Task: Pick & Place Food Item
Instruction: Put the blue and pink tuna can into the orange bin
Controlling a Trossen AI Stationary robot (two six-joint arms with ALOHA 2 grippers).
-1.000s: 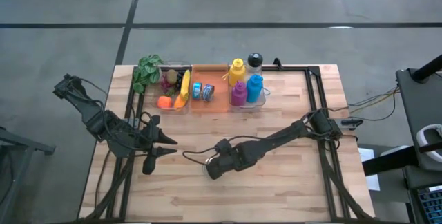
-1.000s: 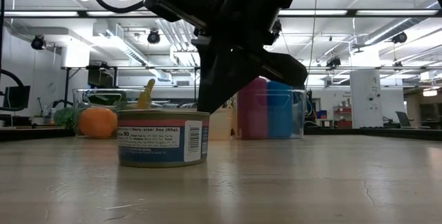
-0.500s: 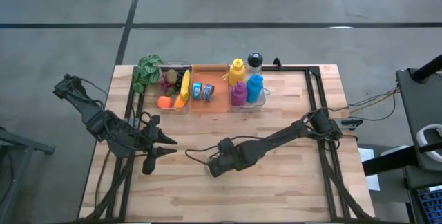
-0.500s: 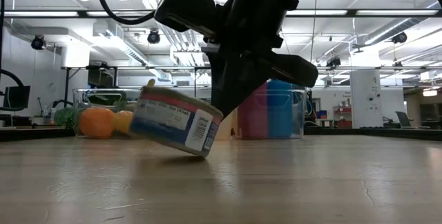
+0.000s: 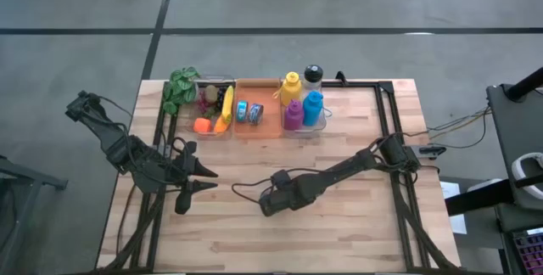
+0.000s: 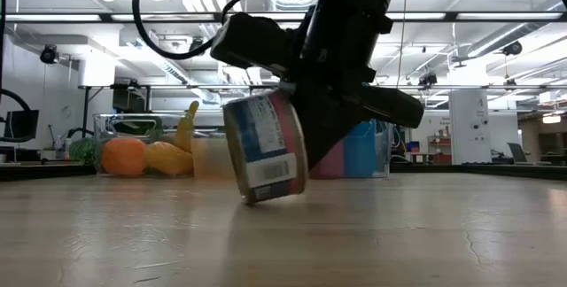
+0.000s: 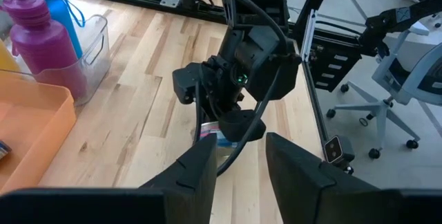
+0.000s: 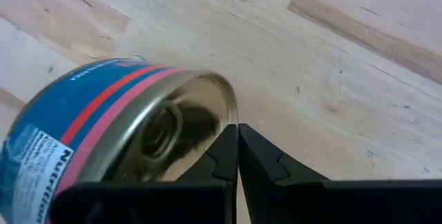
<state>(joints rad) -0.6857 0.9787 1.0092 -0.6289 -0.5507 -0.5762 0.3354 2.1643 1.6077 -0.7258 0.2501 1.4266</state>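
The right pincer (image 5: 265, 208) is low over the middle of the worktop (image 5: 356, 224), a little toward 6 o'clock. Its two fingers are pressed tight together with just the thin rim of a can between them. Their tips sit right at the shiny rim of the blue and pink can (image 8: 117, 134).

The can (image 6: 266, 150) is not flat. It is tipped up on its bottom edge and leans to one side, with the dark arm close behind it. The pincer is holding the can by its rim.

The left pincer (image 5: 206, 180) is at 9 o'clock from the can, well apart from it. Its fingers are a little way apart and they hold nothing. It points toward the right arm.

Along the 12 o'clock edge of the worktop are a clear box of fruit (image 5: 212, 105), an orange tray (image 5: 265, 126) with two more cans, and a clear box of bottles (image 5: 304, 109). A green leafy plant (image 5: 180, 86) is beside the fruit box, at its 9 o'clock.
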